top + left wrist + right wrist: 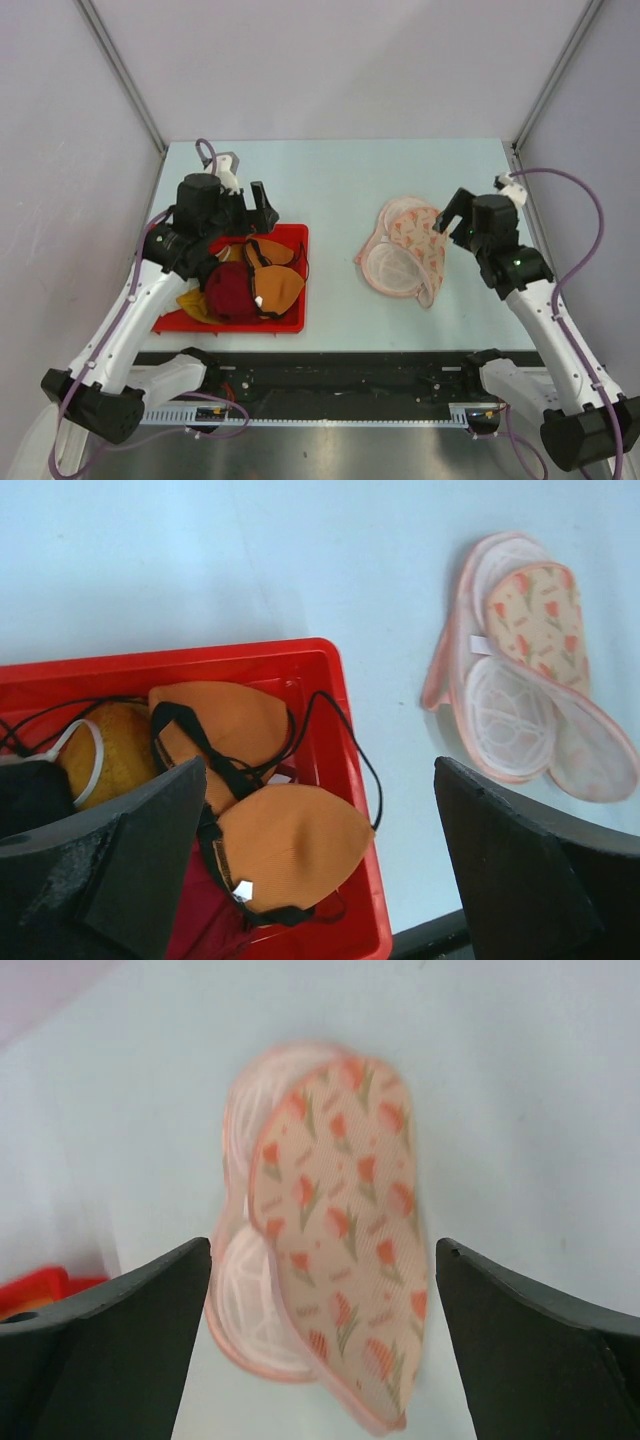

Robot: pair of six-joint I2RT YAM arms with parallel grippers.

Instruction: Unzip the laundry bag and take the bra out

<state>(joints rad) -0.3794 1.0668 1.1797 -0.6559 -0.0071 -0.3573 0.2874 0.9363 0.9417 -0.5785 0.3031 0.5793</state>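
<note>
The laundry bag [402,255] lies right of the desk's [340,180] centre, well apart from the tray. Its printed halves are splayed so the white mesh lining faces up, and nothing shows inside, so the zip looks undone. The bra [272,280] sits in the red tray [292,236] by the left part of the desk's near edge. Its two orange cups lie on top of a dark red garment [232,290] and beside a mustard-yellow garment [197,303], its black straps trailing over the tray's rim. By that placing, the removal looks finished.

The left end effector [262,212] hangs over the tray's far edge with its fingers spread wide and empty, as if the bra were put down there. The right end effector [452,222] is just beside the bag's far right rim. Its fingers are also wide apart, framing the bag without touching it.
</note>
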